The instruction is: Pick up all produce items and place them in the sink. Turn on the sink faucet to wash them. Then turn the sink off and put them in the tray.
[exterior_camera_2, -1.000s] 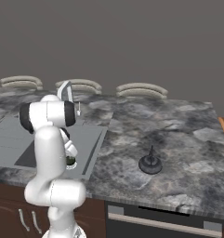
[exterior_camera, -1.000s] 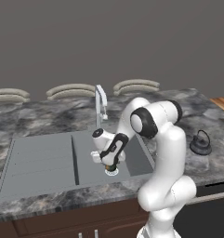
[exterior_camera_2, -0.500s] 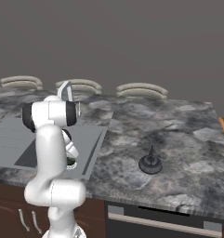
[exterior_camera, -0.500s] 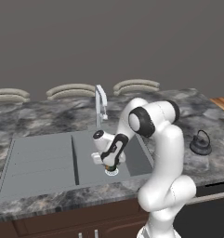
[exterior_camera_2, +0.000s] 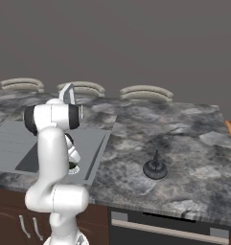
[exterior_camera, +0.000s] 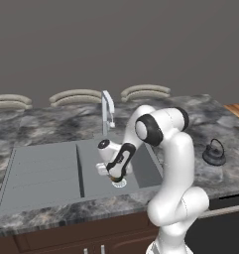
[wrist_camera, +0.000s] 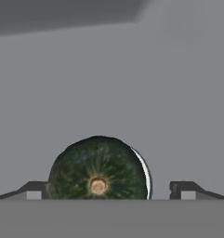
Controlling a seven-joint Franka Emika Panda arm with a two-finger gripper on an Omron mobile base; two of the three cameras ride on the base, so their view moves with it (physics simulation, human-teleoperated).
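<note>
One produce item (wrist_camera: pixel 98 168) sits on the white drain (wrist_camera: pixel 145 174) in the sink (exterior_camera: pixel 46 168) basin, at six o'clock in the hand view, gripper (wrist_camera: pixel 108 190) spread wide astride it, ready for washing.

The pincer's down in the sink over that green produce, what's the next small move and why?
Probably lift the pincer straight up, clear of the basin. Its jaws stand open on either side of the produce, which rests on the white drain in the sink, so it looks placed. The faucet comes next.
</note>
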